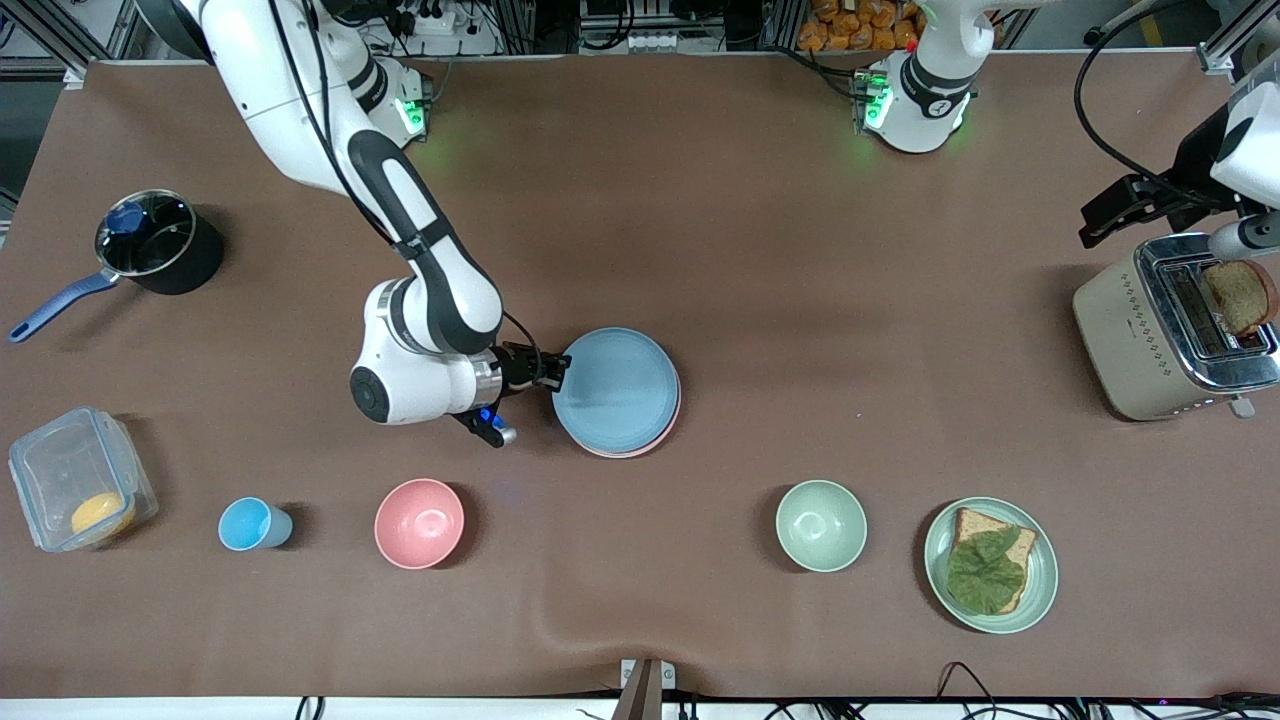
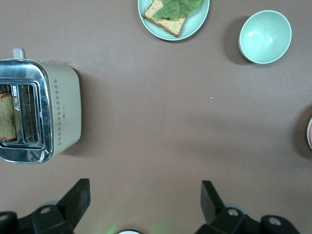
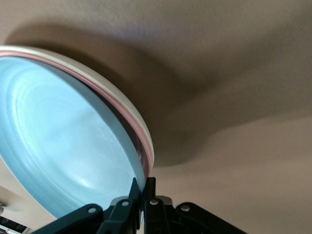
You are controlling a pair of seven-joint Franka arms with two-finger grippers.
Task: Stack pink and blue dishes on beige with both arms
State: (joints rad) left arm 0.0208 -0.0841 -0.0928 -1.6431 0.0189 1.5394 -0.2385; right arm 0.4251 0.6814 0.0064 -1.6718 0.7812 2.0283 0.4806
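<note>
Right wrist view: blue plate rim between pinched fingers.

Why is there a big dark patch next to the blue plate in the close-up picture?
In the right wrist view, that dark patch is the shadow of the stacked plates, with the blue plate on top, falling on the table. In the front view, green lights glow at both arm bases.

Front view: high, steeply downward over the whole brown-covered table, facing both arm bases.

Left wrist view: well above the table, looking down; shares the cream-and-chrome toaster, pale green bowl and pale green plate.

Right wrist view: very close, low angle along the light blue matte plate.
</note>
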